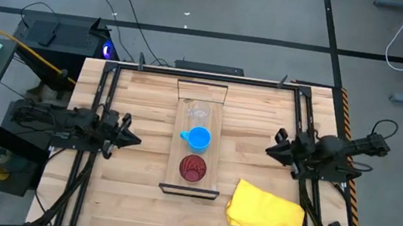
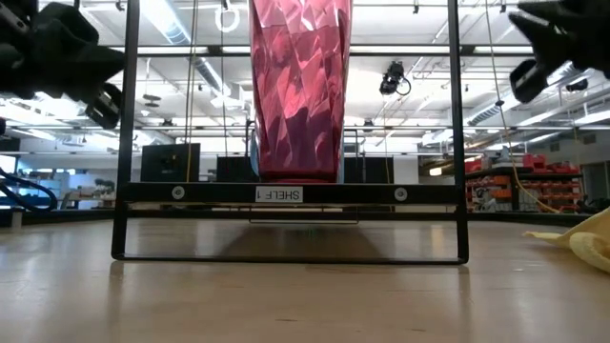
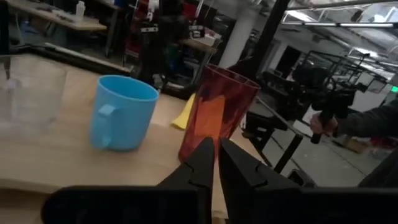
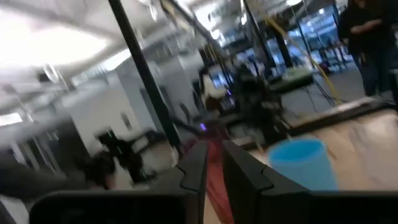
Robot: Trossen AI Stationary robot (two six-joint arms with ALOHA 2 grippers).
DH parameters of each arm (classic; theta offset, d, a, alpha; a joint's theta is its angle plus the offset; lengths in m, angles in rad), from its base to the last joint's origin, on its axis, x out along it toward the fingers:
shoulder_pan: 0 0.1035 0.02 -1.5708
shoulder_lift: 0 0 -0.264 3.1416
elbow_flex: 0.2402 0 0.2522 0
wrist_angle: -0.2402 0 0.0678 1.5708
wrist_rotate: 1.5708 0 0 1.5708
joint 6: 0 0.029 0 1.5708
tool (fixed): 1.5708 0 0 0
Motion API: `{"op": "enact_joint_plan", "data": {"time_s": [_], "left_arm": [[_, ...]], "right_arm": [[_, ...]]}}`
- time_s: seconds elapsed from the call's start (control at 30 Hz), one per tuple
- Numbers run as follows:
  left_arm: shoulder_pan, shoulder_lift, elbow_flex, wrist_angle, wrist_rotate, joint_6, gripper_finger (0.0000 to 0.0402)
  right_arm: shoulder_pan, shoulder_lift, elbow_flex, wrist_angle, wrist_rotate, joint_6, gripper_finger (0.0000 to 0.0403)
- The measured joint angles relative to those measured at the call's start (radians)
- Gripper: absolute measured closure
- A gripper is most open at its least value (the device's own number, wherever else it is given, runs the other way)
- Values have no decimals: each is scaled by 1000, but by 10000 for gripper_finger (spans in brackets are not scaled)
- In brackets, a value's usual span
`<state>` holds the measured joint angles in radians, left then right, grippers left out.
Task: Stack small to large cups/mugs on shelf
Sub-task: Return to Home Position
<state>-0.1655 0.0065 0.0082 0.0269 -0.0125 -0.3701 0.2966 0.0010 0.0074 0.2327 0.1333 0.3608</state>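
Observation:
On the light-wood shelf point(image 1: 178, 150) in the table's middle, three cups stand upright in a row. The clear cup point(image 1: 198, 114) is farthest, the blue mug point(image 1: 197, 137) is in the middle with its handle toward the left, and the dark red cup point(image 1: 193, 168) is nearest. My left gripper point(image 1: 135, 139) is left of the shelf, shut and empty, pointing at it. My right gripper point(image 1: 271, 150) is right of the shelf, slightly open and empty. The left wrist view shows the clear cup point(image 3: 28, 93), blue mug point(image 3: 121, 112) and red cup point(image 3: 217, 115).
A crumpled yellow cloth point(image 1: 266, 211) lies on the table near the front right. Dark metal brackets point(image 1: 189, 192) stand at the shelf's near and far ends. A person's arm point(image 3: 367, 121) shows in the room beyond the table.

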Motion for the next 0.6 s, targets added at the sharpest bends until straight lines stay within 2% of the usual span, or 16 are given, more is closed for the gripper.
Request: {"op": "enact_joint_plan", "data": {"time_s": [0.23,0.37,0.6], "left_arm": [[0,8,0,-8,-2,138,367],[0,9,0,2,-1,147,362],[0,6,-1,12,1,147,367]], "right_arm": [[0,1,0,-194,0,-135,347],[1,29,1,-193,-6,-210,347],[0,43,1,-193,-8,-199,347]]}}
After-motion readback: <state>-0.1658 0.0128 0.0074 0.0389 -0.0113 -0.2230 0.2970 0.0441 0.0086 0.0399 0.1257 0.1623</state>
